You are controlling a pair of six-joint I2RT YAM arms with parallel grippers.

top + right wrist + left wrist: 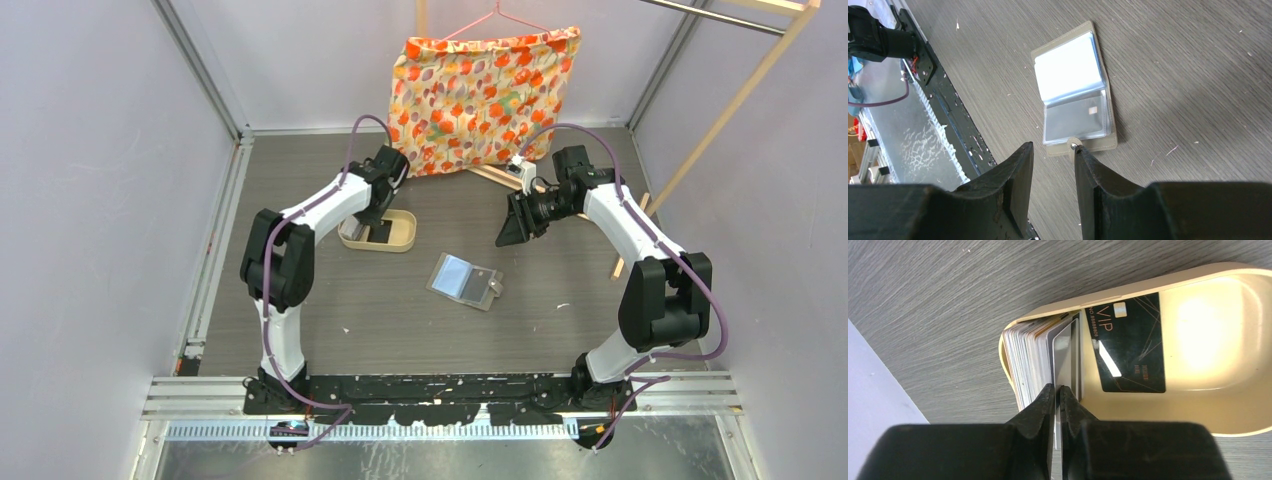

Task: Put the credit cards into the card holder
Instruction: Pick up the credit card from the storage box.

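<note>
Bench point(560, 330) of grey wood grain carries, in the overhead view, a tan oval plastic tray point(409, 236) with the left fingers point(378, 228) reaching down into it. The flat grey folding card holder point(466, 280) lies open to the right of the tray and nearer the arm bases, apart from it. Further right of the tray, beyond the holder, the right fingers point(512, 228) hang above the bench, so the right arm is nearer the holder and the left nearer the cards.

From the left wrist, the left fingers are clamped on the upper edge of a pale grey card point(1064, 357) of thin plastic. It is near the inner end of a stack of pale cards point(1025, 365) standing on edge against one end of the tray. Its long axis runs straight away from the fingers. A black VIP card point(1130, 347) lies flat on the tray floor beside the stack.

From the right wrist, the right fingers stand apart, gripping nothing. The holder's long axis runs away from them, clear pockets facing up; one pocket seems to hold a card. The coming move, I judge, lifts the clamped card out and carries it rightward from the tray.
</note>
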